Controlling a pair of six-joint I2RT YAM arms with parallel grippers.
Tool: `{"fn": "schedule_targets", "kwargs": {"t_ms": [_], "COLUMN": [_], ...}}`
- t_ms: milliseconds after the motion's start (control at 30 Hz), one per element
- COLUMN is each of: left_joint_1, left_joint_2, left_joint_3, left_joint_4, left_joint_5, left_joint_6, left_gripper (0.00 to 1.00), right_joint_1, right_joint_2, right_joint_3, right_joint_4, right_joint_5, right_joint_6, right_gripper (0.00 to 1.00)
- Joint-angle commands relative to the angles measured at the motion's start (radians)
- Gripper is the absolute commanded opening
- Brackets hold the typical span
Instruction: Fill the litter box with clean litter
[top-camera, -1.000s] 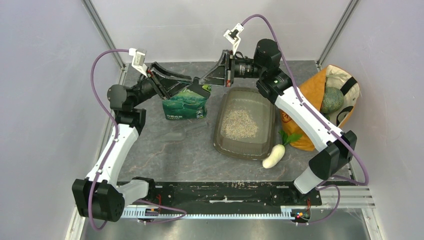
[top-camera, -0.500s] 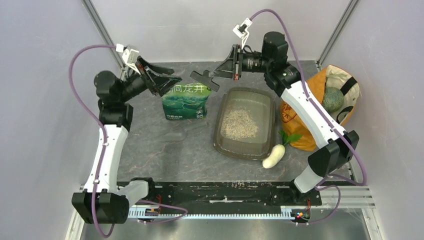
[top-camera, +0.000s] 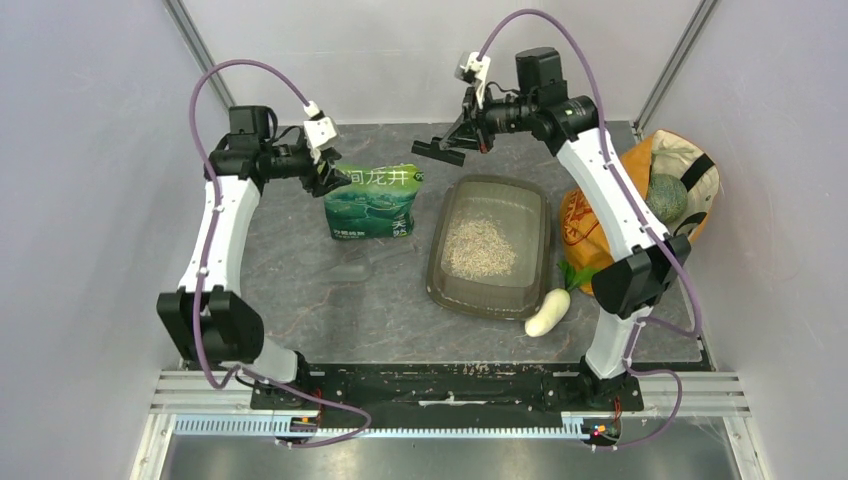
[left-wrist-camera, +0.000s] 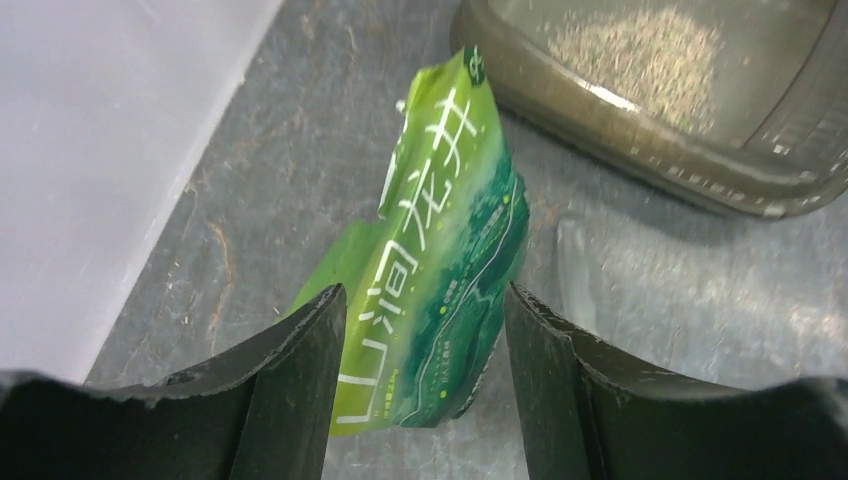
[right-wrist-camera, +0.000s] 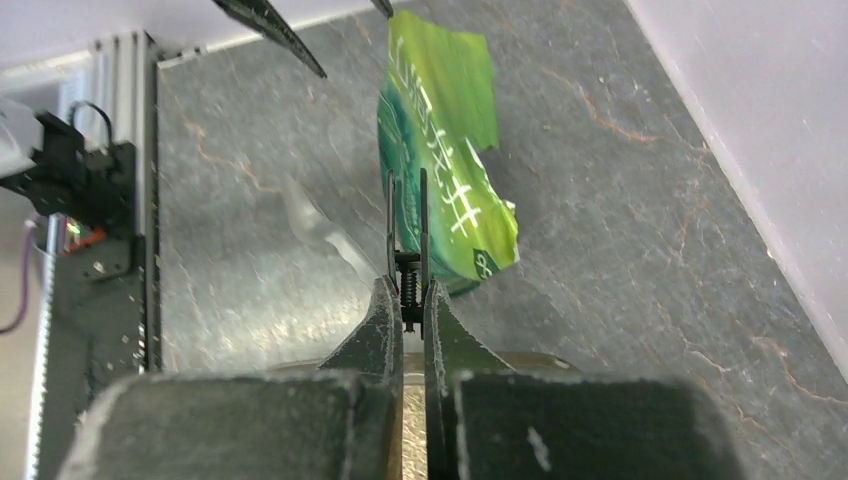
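Note:
The litter box (top-camera: 535, 262) lies right of centre with a thin heap of clean litter (top-camera: 478, 247) inside; its rim (left-wrist-camera: 640, 150) and litter (left-wrist-camera: 640, 50) also show in the left wrist view. A green printed bag (top-camera: 372, 202) stands left of it. My left gripper (top-camera: 330, 180) is open and empty, its jaws apart above the bag (left-wrist-camera: 440, 270). My right gripper (top-camera: 462, 138) is shut on a thin black spring clip (top-camera: 438, 150), held in the air above and behind the bag. In the right wrist view the clip (right-wrist-camera: 407, 240) sticks out past the fingers toward the bag (right-wrist-camera: 440, 170).
A white radish (top-camera: 548, 310) lies by the box's near right corner. An orange-and-cream fabric bag (top-camera: 610, 200) with a green melon (top-camera: 664, 200) stands at the right. A clear plastic scrap (top-camera: 352, 268) lies in front of the green bag. Walls stand close behind.
The left gripper has come down toward the bag's top. The right one has carried the black clip down and back; the left arm has swung back to the left and its gripper stands open.

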Motion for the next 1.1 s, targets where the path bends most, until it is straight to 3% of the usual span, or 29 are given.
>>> {"fn": "schedule_targets", "kwargs": {"t_ms": [0, 133, 267, 533, 733, 1067], "left_joint_1": [0.004, 0.002, -0.004, -0.016, -0.016, -0.053], "left_joint_2": [0.085, 0.18, 0.276, 0.344, 0.335, 0.31], "left_joint_3": [0.112, 0.199, 0.28, 0.272, 0.253, 0.218], "left_joint_4": [-0.107, -0.131, -0.248, -0.357, -0.395, -0.446], "left_joint_5": [-0.009, 0.005, -0.003, -0.037, -0.045, -0.075], "left_joint_6": [0.275, 0.305, 0.429, 0.566, 0.656, 0.754], "left_gripper": [0.65, 0.65, 0.63, 0.59, 0.37, 0.15], "right_joint_1": [0.001, 0.001, 0.001, 0.02, 0.041, 0.095], "right_joint_2": [0.064, 0.133, 0.185, 0.229, 0.248, 0.256], "right_joint_3": [0.08, 0.139, 0.187, 0.201, 0.194, 0.174], "right_joint_4": [-0.083, -0.093, -0.093, -0.094, -0.111, -0.148], "right_joint_5": [0.022, 0.025, 0.017, 0.005, -0.014, -0.032], "right_joint_6": [-0.237, -0.283, -0.309, -0.347, -0.382, -0.483], "right_gripper": [0.0, 0.0, 0.0, 0.0, 0.0, 0.0]}}
